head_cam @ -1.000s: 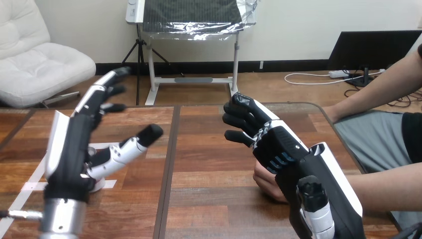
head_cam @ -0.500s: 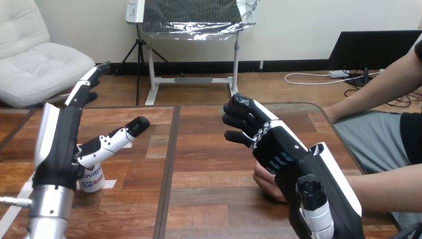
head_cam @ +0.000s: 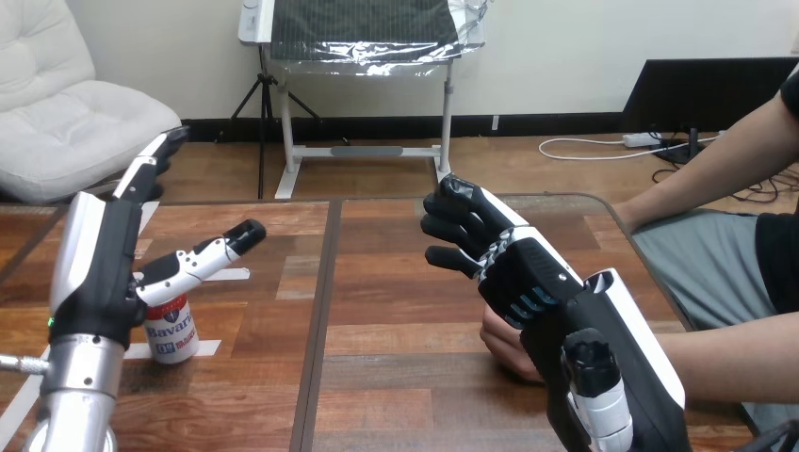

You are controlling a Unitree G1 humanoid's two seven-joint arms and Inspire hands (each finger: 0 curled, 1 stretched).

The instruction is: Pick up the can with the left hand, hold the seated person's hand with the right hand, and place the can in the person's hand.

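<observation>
Can (head_cam: 172, 330) stands upright on the bench (head_cam: 396, 311), near its left edge, on a patch marked out with white tape (head_cam: 228, 275). Not lifted.

Left hand (head_cam: 94, 273) is right beside the can on its left, palm turned toward it. Fingers (head_cam: 141, 174) are straight and point up and away. The thumb (head_cam: 203, 256) sticks out over the can's top and hides it. Wide open, nothing gripped. Cannot tell whether the palm touches the can wall.

Right hand (head_cam: 523, 278) is raised over the bench's right half, palm facing left. Its fingers are only slightly curled and hold nothing but air. The person's hand (head_cam: 504, 344) rests on the bench under the heel of this hand, just showing at its left side. Nothing is curled round it, so I read this as over, not holding.

Progress, as I judge it:
- Pick-up: not begun. The left hand looks set for a side grasp but has not closed.
- Holding the person's hand: the right hand is in place above it, with no grip yet.
- Handover: all to come.

What is left:
- close the left hand round the can and lift it
- get the right hand properly onto the person's hand
- carry the can across the bench and set it in the person's hand, which I expect must first turn palm up
</observation>
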